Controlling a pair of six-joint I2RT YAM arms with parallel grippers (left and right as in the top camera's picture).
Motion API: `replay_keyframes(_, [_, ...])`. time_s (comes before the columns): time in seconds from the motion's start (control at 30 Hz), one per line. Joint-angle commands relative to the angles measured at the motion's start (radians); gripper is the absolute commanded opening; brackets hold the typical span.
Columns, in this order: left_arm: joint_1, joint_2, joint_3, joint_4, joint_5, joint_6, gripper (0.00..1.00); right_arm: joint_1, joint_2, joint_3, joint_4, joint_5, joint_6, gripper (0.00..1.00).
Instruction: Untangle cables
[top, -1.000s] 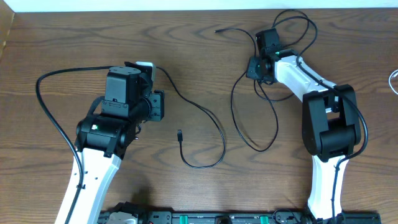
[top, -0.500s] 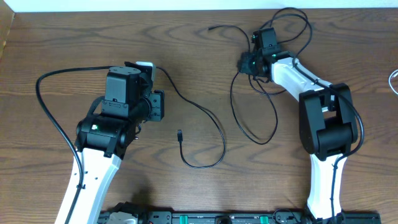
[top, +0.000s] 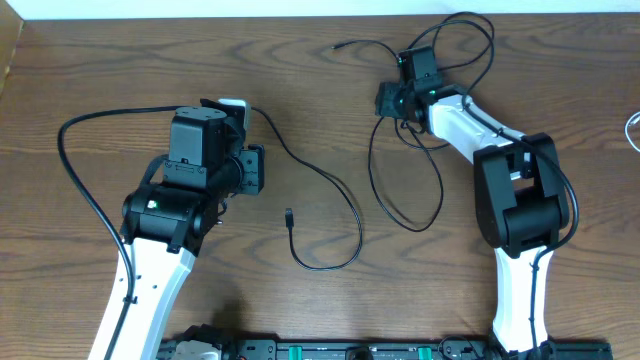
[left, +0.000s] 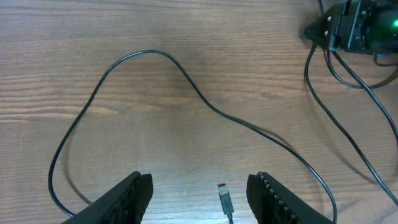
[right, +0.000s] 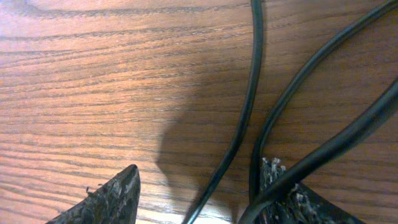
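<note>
The cables are thin black cords on the wooden table. One cable (top: 340, 195) runs from beside my left arm in a curve to a small USB plug (top: 289, 215). In the left wrist view that plug (left: 225, 200) lies on the table between the spread fingertips of my left gripper (left: 202, 199), untouched. A second cable (top: 385, 195) loops around my right gripper (top: 390, 100), its plug end (top: 336, 46) at the far side. In the right wrist view my right gripper (right: 196, 199) stands open, one strand (right: 249, 93) passing loosely between its fingers, others crossing its right finger (right: 280, 193).
A white block (top: 232, 104) sits at the far side of the left wrist. A white cord (top: 633, 130) shows at the table's right edge. The table's far edge runs just beyond the right gripper. The right gripper (left: 348, 28) also shows top right in the left wrist view.
My right gripper has gone from shut to open and moved left and toward the far edge; the looped cable shifted left with it. The left arm has not moved.
</note>
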Motion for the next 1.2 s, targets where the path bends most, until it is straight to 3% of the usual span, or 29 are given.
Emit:
replay_keyframes(0.0, [0.002,-0.001,0.007,0.001,0.010,0.006,0.55,0.061,0.190,-0.092,-0.061,-0.042,0.031,0.61])
replay_keyframes(0.13, [0.002,-0.001,0.007,-0.002,0.010,0.006,0.55,0.090,0.222,-0.092,-0.069,-0.041,0.031,0.62])
replay_keyframes(0.2, [0.002,-0.001,0.007,-0.003,0.010,0.006,0.55,0.099,0.235,-0.092,-0.084,-0.041,0.031,0.56])
replay_keyframes(0.47, [0.002,-0.001,0.007,-0.003,0.010,0.006,0.55,0.104,0.246,-0.093,-0.204,0.010,0.069,0.28])
replay_keyframes(0.63, [0.002,-0.001,0.007,-0.004,0.013,0.006,0.55,0.104,0.246,-0.093,-0.290,0.026,0.073,0.01])
replay_keyframes(0.87, [0.002,-0.001,0.007,-0.002,0.014,0.006,0.55,0.089,0.228,-0.082,-0.331,0.021,-0.023,0.01])
replay_keyframes(1.17, [0.002,-0.001,0.007,0.006,0.014,0.006,0.55,-0.002,-0.121,0.119,-0.546,0.023,-0.194,0.01])
